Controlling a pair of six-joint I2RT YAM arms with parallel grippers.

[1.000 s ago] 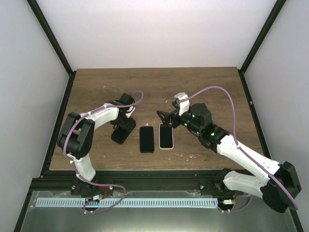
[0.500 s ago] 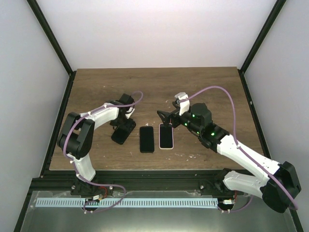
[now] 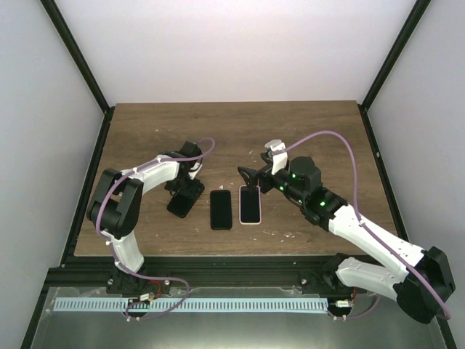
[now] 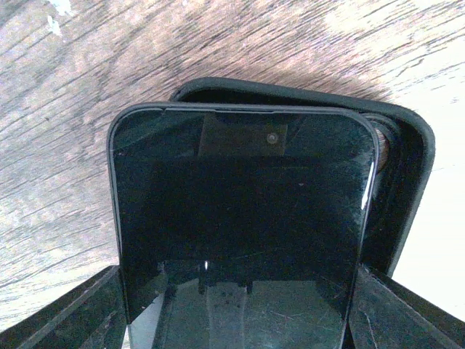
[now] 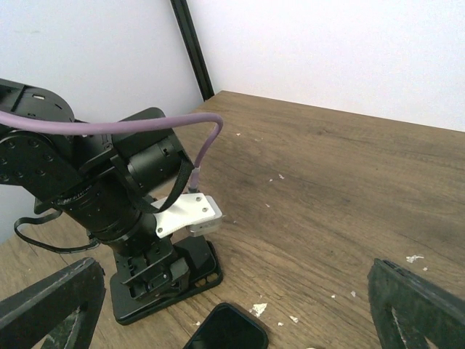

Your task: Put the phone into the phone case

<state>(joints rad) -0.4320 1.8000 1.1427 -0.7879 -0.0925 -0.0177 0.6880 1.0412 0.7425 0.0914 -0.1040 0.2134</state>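
Wood table (image 3: 145,131) below, left gripper (image 3: 184,192) pinches the slippery-looking, stiff phone (image 4: 243,218) by its sides; right gripper (image 3: 249,179) gapes wide.

Wooden table (image 3: 305,123), dark brown, grain running left to right, seen from above. 2 handsets lie flat and side by side at its middle, long sides parallel and not touching. The black-framed handset (image 3: 221,209) is on the left and the white-rimmed handset (image 3: 250,206) on the right, both with dark screens up. White specks (image 3: 290,234) dot the wood near the front edge, and the right wrist view shows more scattered over the surface. White walls (image 3: 232,51) enclose 3 sides. 2 black posts, left post (image 3: 76,54) and right post (image 3: 392,54), slant up from the rear corners. In front of the table are a black rail (image 3: 240,265) and a grey metal shelf (image 3: 240,331) carrying a white slotted strip (image 3: 196,305).
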